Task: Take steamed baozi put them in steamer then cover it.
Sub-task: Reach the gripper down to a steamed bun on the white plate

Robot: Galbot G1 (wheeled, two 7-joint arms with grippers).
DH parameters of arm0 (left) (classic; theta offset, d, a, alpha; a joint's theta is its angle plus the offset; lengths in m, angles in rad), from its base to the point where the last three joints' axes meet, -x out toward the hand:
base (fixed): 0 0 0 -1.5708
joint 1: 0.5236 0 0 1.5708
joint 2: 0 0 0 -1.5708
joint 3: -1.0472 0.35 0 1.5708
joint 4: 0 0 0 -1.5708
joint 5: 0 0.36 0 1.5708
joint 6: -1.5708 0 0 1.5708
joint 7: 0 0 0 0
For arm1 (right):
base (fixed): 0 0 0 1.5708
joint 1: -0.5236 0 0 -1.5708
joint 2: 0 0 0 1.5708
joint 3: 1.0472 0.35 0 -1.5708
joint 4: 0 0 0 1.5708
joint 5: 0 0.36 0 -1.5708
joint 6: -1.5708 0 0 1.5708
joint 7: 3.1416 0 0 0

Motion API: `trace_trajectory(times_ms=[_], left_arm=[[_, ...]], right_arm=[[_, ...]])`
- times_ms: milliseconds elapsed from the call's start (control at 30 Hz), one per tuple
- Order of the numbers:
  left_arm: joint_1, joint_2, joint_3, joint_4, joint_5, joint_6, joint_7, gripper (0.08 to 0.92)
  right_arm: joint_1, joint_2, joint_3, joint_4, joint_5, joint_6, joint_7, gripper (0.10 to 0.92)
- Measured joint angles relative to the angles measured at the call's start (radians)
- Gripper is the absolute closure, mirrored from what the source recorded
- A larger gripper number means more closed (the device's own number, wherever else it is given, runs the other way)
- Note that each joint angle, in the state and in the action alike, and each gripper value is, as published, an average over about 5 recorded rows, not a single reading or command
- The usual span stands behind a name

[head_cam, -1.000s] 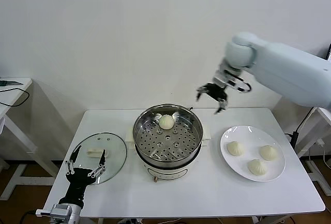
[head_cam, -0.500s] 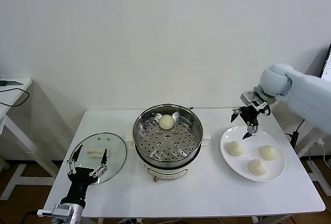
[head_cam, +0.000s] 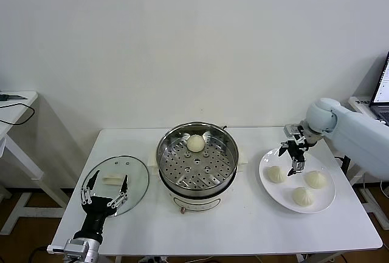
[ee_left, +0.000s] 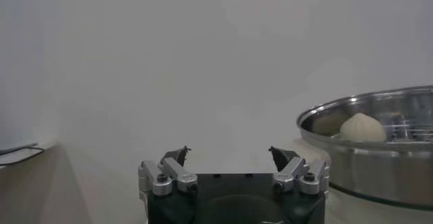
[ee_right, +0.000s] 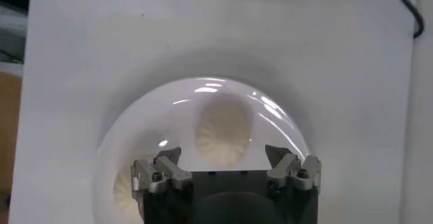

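The steamer (head_cam: 196,164) stands mid-table with one steamed baozi (head_cam: 195,143) on its perforated tray. Three more baozi lie on a white plate (head_cam: 271,193) at the right: one at its left (head_cam: 276,174), one at its right (head_cam: 315,179), one in front (head_cam: 302,196). My right gripper (head_cam: 295,155) hangs open just above the plate, close over the left baozi (ee_right: 223,130), which shows between its fingers (ee_right: 223,161) in the right wrist view. My left gripper (head_cam: 103,193) waits open at the table's front left; its wrist view shows the steamer (ee_left: 379,147) and its baozi (ee_left: 362,127).
A round glass lid (head_cam: 130,169) with a white handle (head_cam: 110,180) lies flat on the table left of the steamer, partly under the left gripper. A small side table (head_cam: 15,102) stands at the far left. A laptop edge (head_cam: 383,90) shows at the far right.
My right arm has swung from above the steamer's far rim to the right and down over the plate, staying open and empty. The left arm has barely shifted.
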Motion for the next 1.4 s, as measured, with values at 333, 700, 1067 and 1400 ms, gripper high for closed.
trace_trajectory(times_ms=[333, 700, 1067, 1400], left_arm=[[-0.003, 0.001, -0.004, 0.011, 0.000, -0.003, 0.001, 0.177], [0.000, 0.000, -0.004, 0.012, 0.000, -0.007, 0.001, 0.177], [0.001, -0.001, 0.000, 0.011, 0.001, -0.008, 0.001, 0.177], [0.001, -0.001, 0.001, 0.014, 0.002, -0.011, 0.001, 0.177]], right_arm=[[-0.090, 0.043, 0.069, -0.057, -0.046, -0.012, 0.030, 0.203], [-0.152, 0.086, 0.129, -0.102, -0.086, -0.013, 0.054, 0.203], [-0.173, 0.094, 0.157, -0.112, -0.108, -0.013, 0.059, 0.207], [-0.188, 0.093, 0.178, -0.114, -0.127, -0.010, 0.058, 0.305]])
